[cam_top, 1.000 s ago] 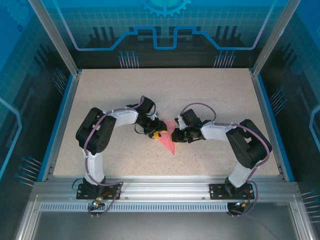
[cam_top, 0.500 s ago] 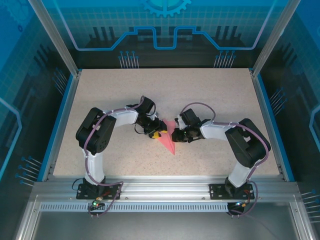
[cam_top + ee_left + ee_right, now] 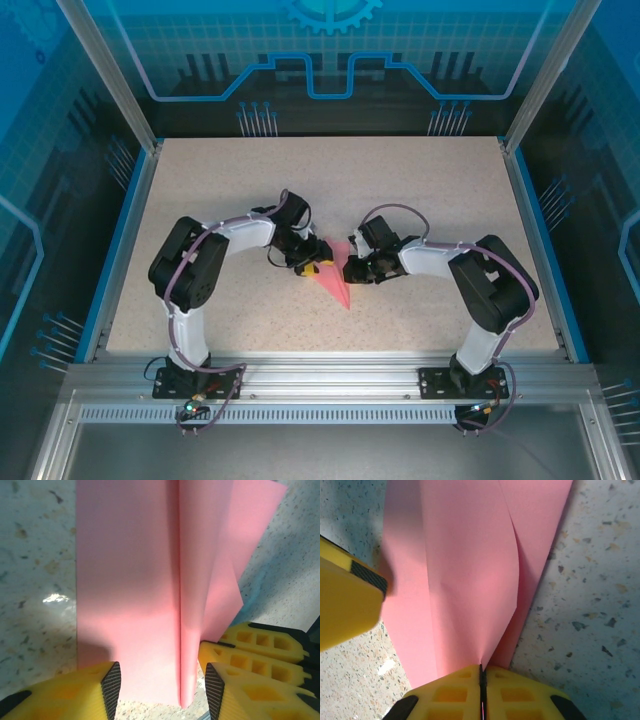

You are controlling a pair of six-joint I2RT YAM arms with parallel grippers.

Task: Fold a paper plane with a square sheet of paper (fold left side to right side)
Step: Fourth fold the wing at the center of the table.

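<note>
Top external view shows the paper plane [image 3: 336,277] lying near the middle of the table [image 3: 210,190], a narrow pink dart with its point toward the arm bases, and both hands meeting over it; the left hand [image 3: 314,268] is at its left edge and the right hand [image 3: 356,271] at its right; in the left wrist view the left hand [image 3: 162,686] has its jaws apart, straddling the raised centre crease without pinching it; in the right wrist view the right hand [image 3: 481,676] is pressed together on a lifted flap of the paper, which bows upward from the grip. The step in hand looks like the late lengthwise fold, carrying one side across the crease; the next move probably calls for the left hand to steady the crease while the right lays its flap flat, edges matched. Compared with a second ago the paper has stayed put; both arms' elbows have edged slightly leftward.
</note>
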